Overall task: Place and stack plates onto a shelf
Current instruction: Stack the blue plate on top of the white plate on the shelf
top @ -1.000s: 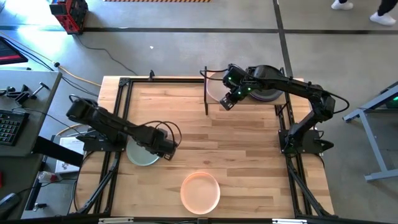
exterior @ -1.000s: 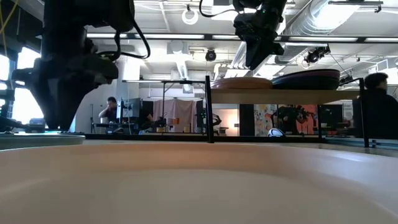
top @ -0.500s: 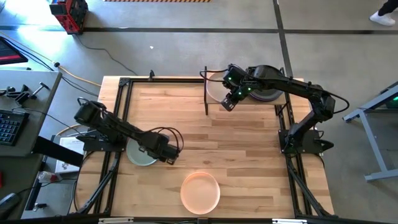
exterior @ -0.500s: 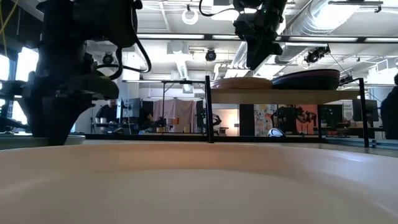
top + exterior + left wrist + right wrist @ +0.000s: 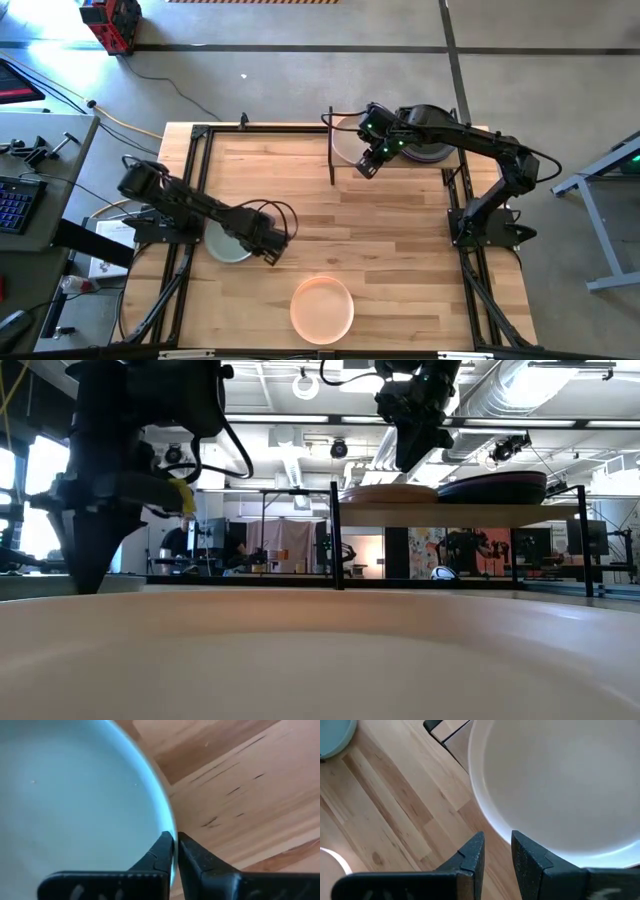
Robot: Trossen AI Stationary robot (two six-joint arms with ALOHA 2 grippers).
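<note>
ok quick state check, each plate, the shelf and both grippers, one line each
sage green plate: flat on the table, rim pinched
left gripper: shut on the sage green plate's rim
peach-pink plate: on the table, untouched
shelf: holds two plate piles
right gripper: open, empty, beside the shelf's beige plate

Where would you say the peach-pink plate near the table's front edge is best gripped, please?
On its raised rim. The peach-pink plate lies flat and alone on the table, so a tool can come down from above and pinch the thin rim, one finger inside and one outside. The left tool is nearest, though it is shut on the sage green plate.
</note>
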